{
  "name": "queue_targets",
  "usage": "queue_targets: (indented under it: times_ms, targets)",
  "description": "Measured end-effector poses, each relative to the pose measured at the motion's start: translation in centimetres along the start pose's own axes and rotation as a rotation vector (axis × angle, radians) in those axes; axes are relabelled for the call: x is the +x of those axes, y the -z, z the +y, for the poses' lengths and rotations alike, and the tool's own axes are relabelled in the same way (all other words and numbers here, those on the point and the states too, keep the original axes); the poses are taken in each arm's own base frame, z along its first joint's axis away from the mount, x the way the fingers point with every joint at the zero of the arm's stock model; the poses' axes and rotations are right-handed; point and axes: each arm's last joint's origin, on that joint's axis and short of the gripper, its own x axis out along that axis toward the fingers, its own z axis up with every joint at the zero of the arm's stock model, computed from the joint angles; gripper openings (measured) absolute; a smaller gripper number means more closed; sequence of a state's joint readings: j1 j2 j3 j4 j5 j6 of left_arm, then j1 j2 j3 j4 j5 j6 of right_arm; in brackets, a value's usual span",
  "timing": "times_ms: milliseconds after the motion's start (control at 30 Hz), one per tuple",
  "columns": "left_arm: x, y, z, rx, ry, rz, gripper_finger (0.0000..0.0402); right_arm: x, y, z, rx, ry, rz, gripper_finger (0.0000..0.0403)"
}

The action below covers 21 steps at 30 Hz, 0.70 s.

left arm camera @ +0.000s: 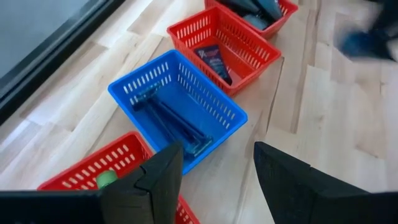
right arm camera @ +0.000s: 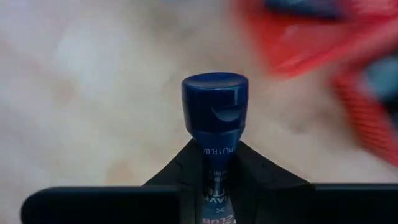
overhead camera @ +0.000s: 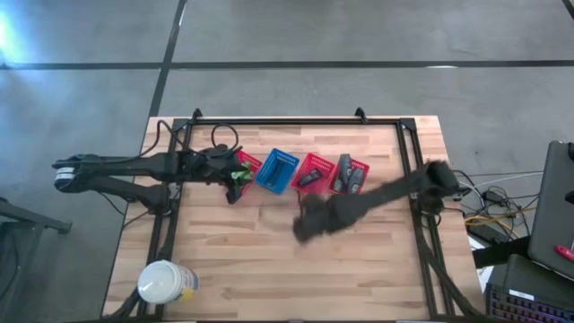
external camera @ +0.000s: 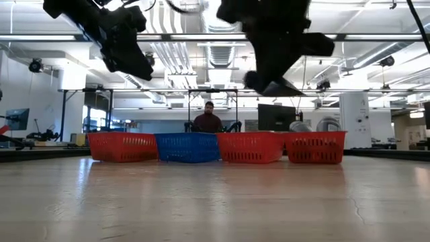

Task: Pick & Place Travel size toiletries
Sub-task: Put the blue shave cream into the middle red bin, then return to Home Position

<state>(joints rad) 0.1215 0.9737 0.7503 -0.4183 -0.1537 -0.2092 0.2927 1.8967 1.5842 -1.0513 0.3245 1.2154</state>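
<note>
- The right gripper [right arm camera: 214, 180] was clenched on a small dark blue bottle [right arm camera: 214, 115] with a rounded cap and white print on its neck; it hung above the bare middle of the table [overhead camera: 269, 260], on the near side of the basket row.
- In the high view the right arm [overhead camera: 377, 199] reached in from the table's right edge, motion-smeared.
- The left gripper [left arm camera: 214, 180] had its fingers spread and held nothing; it hovered over the left end of the basket row, near the table's far edge.
- Four mesh baskets stood side by side along the far half of the table: a red one at the left end [overhead camera: 244, 169], then the blue basket [overhead camera: 276, 170], then two more red ones [overhead camera: 311, 172] [overhead camera: 350, 175].
- The left-end basket held a bright-green bottle [left arm camera: 107, 180].
- Thin dark T-shaped sticks [left arm camera: 174, 121] lay in the blue basket.
- A black flat packet [left arm camera: 214, 62] lay in the next red basket.
- Dark grey oblong containers [overhead camera: 346, 173] filled the basket at the right end.
- A large white jar [overhead camera: 166, 283] stood near the table's front left corner.
- A person [external camera: 208, 119] sat beyond the table's far edge.
</note>
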Motion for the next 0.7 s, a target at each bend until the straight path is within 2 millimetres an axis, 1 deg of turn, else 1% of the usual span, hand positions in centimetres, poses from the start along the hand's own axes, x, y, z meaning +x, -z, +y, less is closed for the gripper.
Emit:
queue_targets:
  times_ms: [100,167,233,300,367,467,567,700]
  targets:
    - [0.0,-0.2,0.0,0.0,0.004,-0.018,0.0202,-0.6,-3.5,-3.7,0.327,0.068,-0.064,0.006]
    - [0.0,-0.2,-0.1,-0.001,0.005,-0.025,0.0202,-0.4,-5.7,-6.0,0.493,0.064,-0.114,0.007]
    - [0.0,-0.3,-0.1,-0.002,0.006,-0.029,0.0202,0.3,-7.6,-8.0,0.605,0.032,-0.151,0.0078]
    - [0.0,-0.3,-0.1,-0.01,0.009,-0.028,0.0202,1.3,-9.0,-9.5,0.689,-0.021,-0.167,0.0086]
    - [-0.1,-0.2,-0.1,-0.023,0.026,-0.022,0.0202,2.3,-9.6,-10.4,0.771,-0.068,-0.182,0.0093]
    - [-0.2,-0.2,-0.3,-0.056,0.076,-0.003,0.0202,3.1,-9.5,-10.7,0.873,-0.087,-0.213,0.0106]
    - [-0.5,-0.2,-0.3,-0.105,0.099,-0.002,0.0202,4.0,-9.0,-10.8,0.879,-0.049,-0.2,0.0118]
    - [-0.7,0.2,-0.2,-0.104,0.092,0.023,0.0202,4.7,-8.7,-11.0,0.875,-0.02,-0.191,0.0136]
